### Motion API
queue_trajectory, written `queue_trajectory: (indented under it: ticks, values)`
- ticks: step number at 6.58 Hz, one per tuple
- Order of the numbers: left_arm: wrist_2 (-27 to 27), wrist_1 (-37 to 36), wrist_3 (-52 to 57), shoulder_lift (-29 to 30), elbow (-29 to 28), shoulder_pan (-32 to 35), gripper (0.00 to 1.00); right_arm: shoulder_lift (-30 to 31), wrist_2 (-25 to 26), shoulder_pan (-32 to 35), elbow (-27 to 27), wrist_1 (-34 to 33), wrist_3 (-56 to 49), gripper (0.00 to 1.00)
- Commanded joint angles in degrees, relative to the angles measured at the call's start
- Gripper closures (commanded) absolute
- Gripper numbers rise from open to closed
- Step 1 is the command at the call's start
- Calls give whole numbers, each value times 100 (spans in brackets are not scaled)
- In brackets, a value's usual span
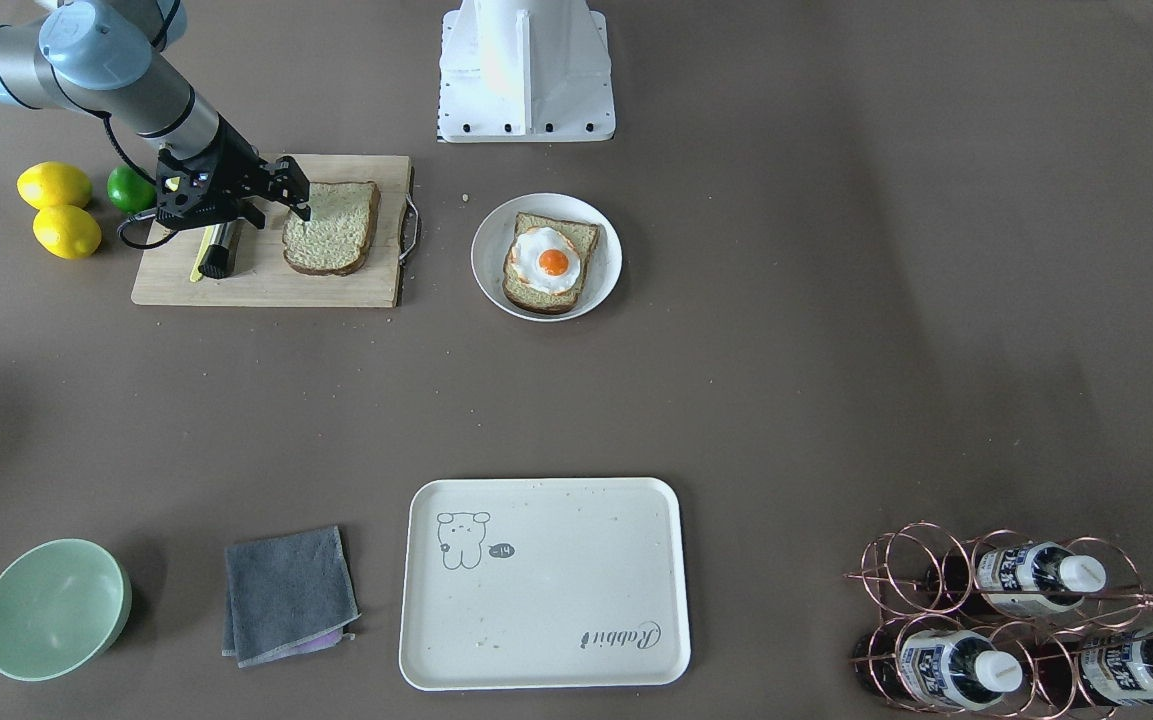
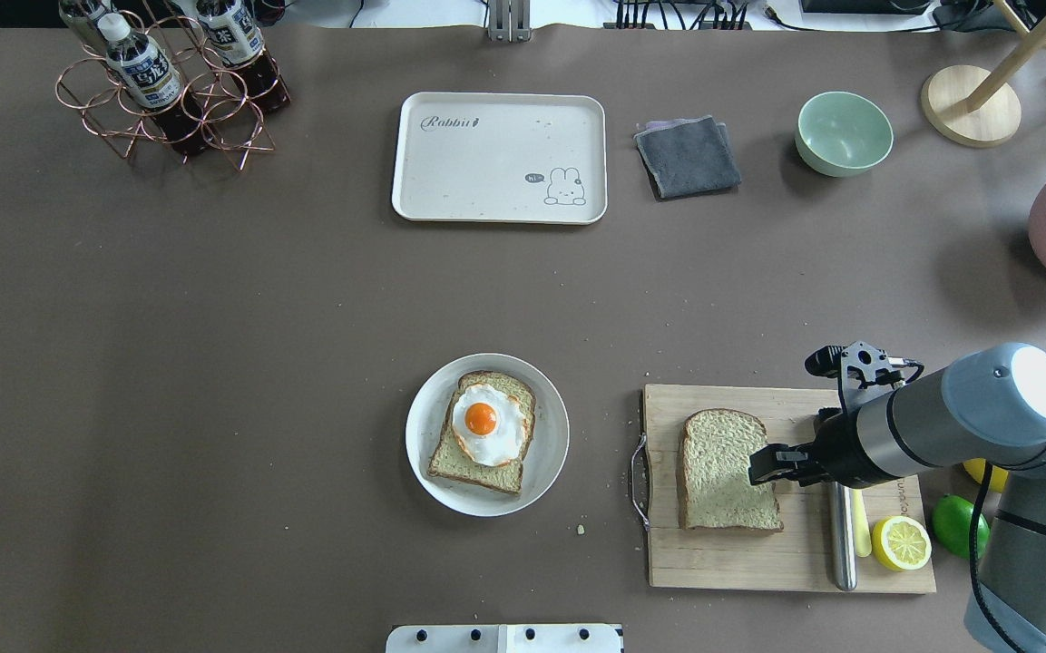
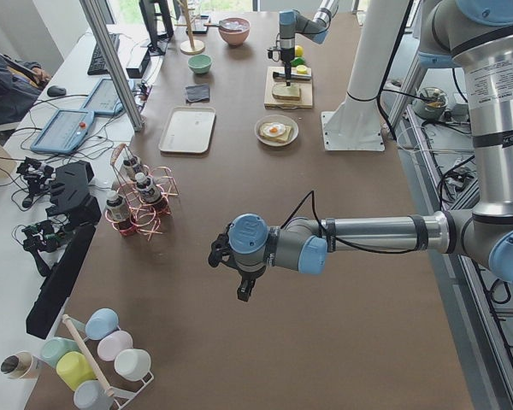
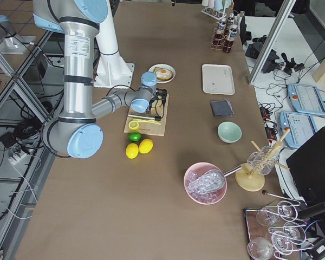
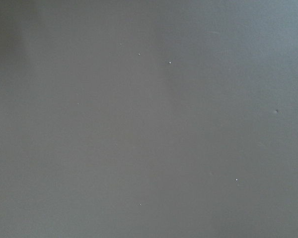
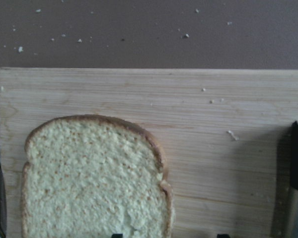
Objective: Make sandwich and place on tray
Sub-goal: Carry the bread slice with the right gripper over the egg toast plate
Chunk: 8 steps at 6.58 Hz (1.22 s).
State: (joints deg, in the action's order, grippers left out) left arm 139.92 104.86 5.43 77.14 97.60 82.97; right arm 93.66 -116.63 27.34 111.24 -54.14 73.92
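One bread slice (image 2: 727, 472) lies flat on the wooden cutting board (image 2: 786, 567). A second slice topped with a fried egg (image 2: 483, 428) sits on a round white plate (image 2: 548, 453). The cream tray (image 2: 499, 156) with "Rabbit" lettering lies bare at the far middle of the table. My right gripper (image 2: 763, 467) is open and empty, low over the board slice's right edge; the wrist view shows that slice (image 6: 94, 178) between its wide-apart tips. My left gripper (image 3: 244, 289) hovers over bare table far to the left. I cannot tell whether it is open or shut.
A knife (image 2: 840, 535), a half lemon (image 2: 901, 542) and a lime (image 2: 958, 524) lie by the board's right end. A grey cloth (image 2: 688, 156) and green bowl (image 2: 843, 132) sit right of the tray. A copper bottle rack (image 2: 169, 82) stands far left.
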Motion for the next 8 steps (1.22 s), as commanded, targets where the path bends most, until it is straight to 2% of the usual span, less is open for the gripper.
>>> queue_trajectory:
  ticks: [1,2,3,4,8]
  values:
    - [0,0,11,-6,-4,17,2,-23,0,-18,-32,9,0,34]
    - [-9,0,11,-6,-4,96,2,-23,0,-19,-32,9,9,52]
    - [-9,0,11,-6,5,132,2,-23,-9,-19,-23,9,9,86]
    - [-9,0,20,-6,14,201,2,-23,-18,-19,20,9,9,100]
    - [0,9,29,-120,93,246,2,-66,-62,245,723,61,272,100]
